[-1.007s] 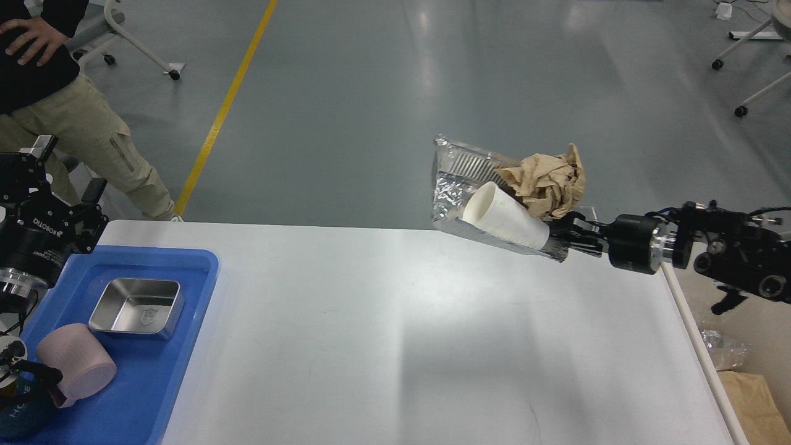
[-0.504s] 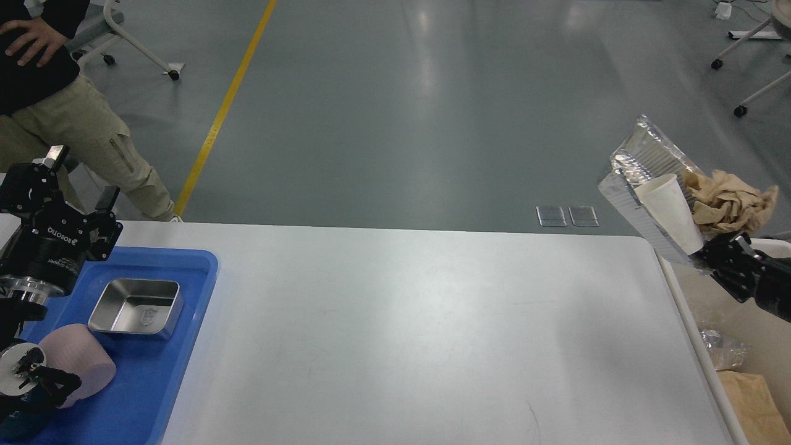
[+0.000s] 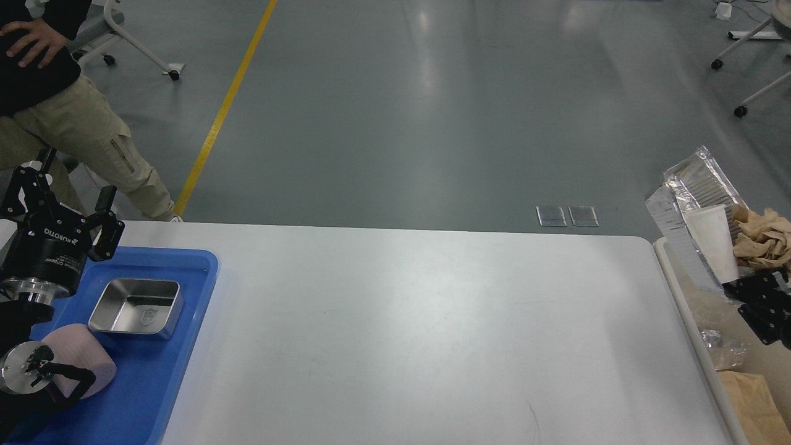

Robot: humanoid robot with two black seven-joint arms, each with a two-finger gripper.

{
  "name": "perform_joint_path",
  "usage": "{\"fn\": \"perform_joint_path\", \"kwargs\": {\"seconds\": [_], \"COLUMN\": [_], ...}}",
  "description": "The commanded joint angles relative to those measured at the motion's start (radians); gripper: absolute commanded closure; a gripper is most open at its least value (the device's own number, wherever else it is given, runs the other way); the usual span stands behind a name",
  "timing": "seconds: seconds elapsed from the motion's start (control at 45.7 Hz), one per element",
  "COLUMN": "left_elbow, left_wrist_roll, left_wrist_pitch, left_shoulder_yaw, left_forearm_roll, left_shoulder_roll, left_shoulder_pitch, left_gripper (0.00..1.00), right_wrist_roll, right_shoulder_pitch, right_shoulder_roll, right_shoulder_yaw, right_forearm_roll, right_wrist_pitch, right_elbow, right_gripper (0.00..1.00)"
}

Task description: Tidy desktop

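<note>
Grey workshop floor with a yellow line [image 3: 228,99] lay beyond the desktop [image 3: 420,334], a wide white top that filled the span between the two pincers. At its far left corner the left gripper [image 3: 62,201] hovered with its fingers spread apart, holding nothing. Just below that pincer sat a blue tray [image 3: 167,371], carrying a steel box [image 3: 137,307] and, nearer the arm, a pink cup [image 3: 80,364] lying on its side. Off the right end of the top, the right gripper [image 3: 751,287] was clamped on the edge of a foil tray [image 3: 686,204]. Above that pincer the foil tray held a white paper cup [image 3: 714,241] and crumpled brown paper [image 3: 763,238], over a beige bin [image 3: 698,321].
</note>
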Motion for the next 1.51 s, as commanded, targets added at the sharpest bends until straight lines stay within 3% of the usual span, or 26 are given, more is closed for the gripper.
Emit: {"fn": "perform_joint_path", "kwargs": {"seconds": [0.0,0.35,0.394,0.482,0.569,0.723,0.788,1.182,1.489], "left_elbow": [0.0,-0.007,-0.008,-0.01,-0.011,-0.025,-0.027,-0.028,-0.027], "left_wrist_roll": [0.001,-0.001,-0.001,-0.001,-0.001,-0.001,-0.001,-0.001,-0.001], "left_wrist_pitch": [-0.001,-0.053,-0.053,-0.054,-0.057,-0.059,-0.059,-0.059,-0.065], "left_shoulder_yaw": [-0.046,-0.099,-0.099,-0.099,-0.099,-0.097,-0.097,-0.099,-0.099], "left_forearm_roll": [-0.016,-0.016,-0.016,-0.016,-0.016,-0.016,-0.016,-0.016,-0.014], "left_shoulder_roll": [-0.038,-0.074,-0.081,-0.083,-0.084,-0.086,-0.086,-0.086,-0.072], "left_shoulder_pitch": [0.03,0.076,0.077,0.077,0.077,0.086,0.088,0.096,0.119], "left_gripper": [0.04,0.04,0.04,0.04,0.04,0.04,0.04,0.04,0.04], "right_wrist_roll": [-0.002,-0.006,-0.011,-0.011,-0.011,-0.012,-0.012,-0.009,-0.006], "right_shoulder_pitch": [-0.017,-0.114,-0.12,-0.137,-0.157,-0.2,-0.214,-0.24,-0.151], "right_shoulder_roll": [0.0,0.025,0.026,0.031,0.043,0.092,0.117,0.207,0.354], "right_shoulder_yaw": [0.0,-0.002,-0.002,-0.002,-0.002,0.0,-0.002,-0.002,-0.006], "right_forearm_roll": [0.038,0.179,0.19,0.218,0.225,0.264,0.293,0.305,0.29], "right_wrist_pitch": [0.0,0.001,-0.005,-0.003,-0.005,-0.012,-0.011,-0.009,-0.003], "right_elbow": [-0.003,-0.11,-0.124,-0.15,-0.186,-0.285,-0.334,-0.503,-0.508], "right_gripper": [1.0,1.0,0.86,0.8,0.5,0.09,0.01,0.0,0.0]}}
